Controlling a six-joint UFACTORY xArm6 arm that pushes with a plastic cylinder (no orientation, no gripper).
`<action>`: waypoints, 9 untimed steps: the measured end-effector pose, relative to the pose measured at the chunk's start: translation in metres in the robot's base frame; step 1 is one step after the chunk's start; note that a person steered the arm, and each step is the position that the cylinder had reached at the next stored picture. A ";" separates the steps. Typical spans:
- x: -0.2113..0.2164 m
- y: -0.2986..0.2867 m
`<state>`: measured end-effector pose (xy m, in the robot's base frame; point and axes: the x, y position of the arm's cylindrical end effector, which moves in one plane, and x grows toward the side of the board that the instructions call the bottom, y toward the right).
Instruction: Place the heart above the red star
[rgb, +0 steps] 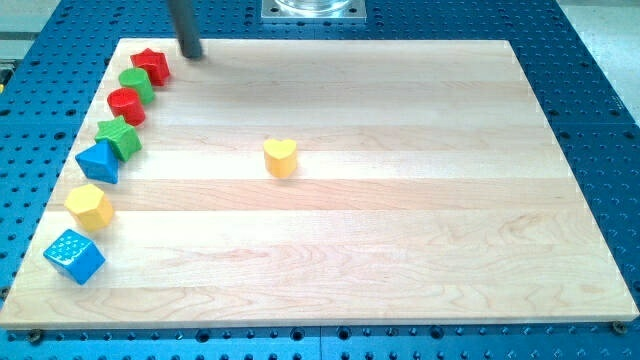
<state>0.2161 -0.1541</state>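
A yellow heart (281, 157) lies near the middle of the wooden board (400, 250). A red star (151, 65) sits at the board's top left corner. My tip (191, 54) is at the view's top, just right of the red star and far up-left of the heart, touching neither.
Down the board's left edge below the red star run a green block (136, 84), a red cylinder (127, 104), a green star (120, 136), a blue triangular block (99, 161), a yellow hexagon (90, 207) and a blue cube (74, 256). A metal mount (314, 9) sits at top.
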 end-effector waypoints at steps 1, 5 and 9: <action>0.022 0.076; 0.143 0.244; 0.215 0.087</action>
<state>0.4312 -0.0674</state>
